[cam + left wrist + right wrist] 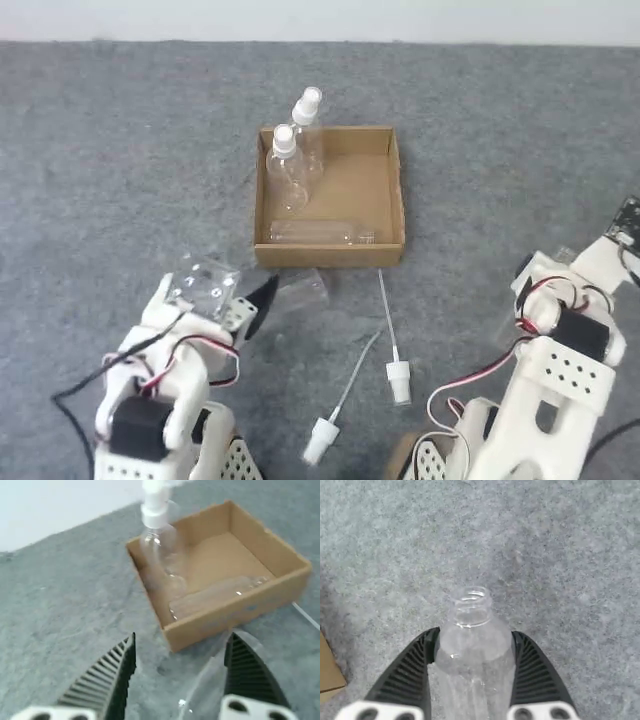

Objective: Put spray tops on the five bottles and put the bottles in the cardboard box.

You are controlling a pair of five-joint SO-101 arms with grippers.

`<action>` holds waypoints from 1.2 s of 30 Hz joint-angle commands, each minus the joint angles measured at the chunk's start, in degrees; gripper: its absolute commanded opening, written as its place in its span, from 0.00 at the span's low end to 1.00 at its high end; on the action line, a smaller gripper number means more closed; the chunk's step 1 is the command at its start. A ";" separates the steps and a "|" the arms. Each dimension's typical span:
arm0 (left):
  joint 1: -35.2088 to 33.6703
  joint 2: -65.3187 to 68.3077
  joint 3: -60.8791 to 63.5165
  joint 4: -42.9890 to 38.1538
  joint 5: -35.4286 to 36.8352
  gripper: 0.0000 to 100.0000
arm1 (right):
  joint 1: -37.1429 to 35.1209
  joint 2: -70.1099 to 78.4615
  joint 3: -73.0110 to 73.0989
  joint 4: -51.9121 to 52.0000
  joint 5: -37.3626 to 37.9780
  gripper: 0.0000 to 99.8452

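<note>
The cardboard box [385, 190] holds two upright clear bottles with white spray tops [285, 165] [306, 130] in its far left corner. A third clear bottle [312, 233] lies along its front wall. Outside, against the front wall, lies an uncapped bottle [207, 680]. My left gripper [180, 672] is open above and to the left of it. My right gripper [472, 667], off to the right of the box, is shut on another clear bottle [472, 630] whose open neck points away from the wrist. Two loose spray tops [398, 378] [322, 436] lie on the carpet.
Grey carpet [120, 170] covers the table. The long dip tubes of the spray tops stretch toward the box front [383, 290]. Wires trail from both arm bases near the front edge.
</note>
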 commanded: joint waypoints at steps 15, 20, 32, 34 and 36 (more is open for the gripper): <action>28.75 41.76 -22.20 -1.14 9.32 0.27 | 2.24 -2.15 5.10 -9.98 -0.70 0.01; 33.14 49.14 -22.73 -7.74 11.87 0.27 | 2.86 -2.15 5.19 -9.98 -0.70 0.01; 33.93 68.13 -22.90 -26.46 13.80 0.23 | 2.86 -2.15 5.36 -10.15 -0.70 0.01; 34.29 70.95 -22.90 -29.01 13.80 0.21 | 2.86 -2.15 5.36 -10.15 -0.70 0.01; 35.25 73.14 -22.90 -31.03 13.80 0.19 | 2.77 -2.15 5.36 -10.07 -0.70 0.01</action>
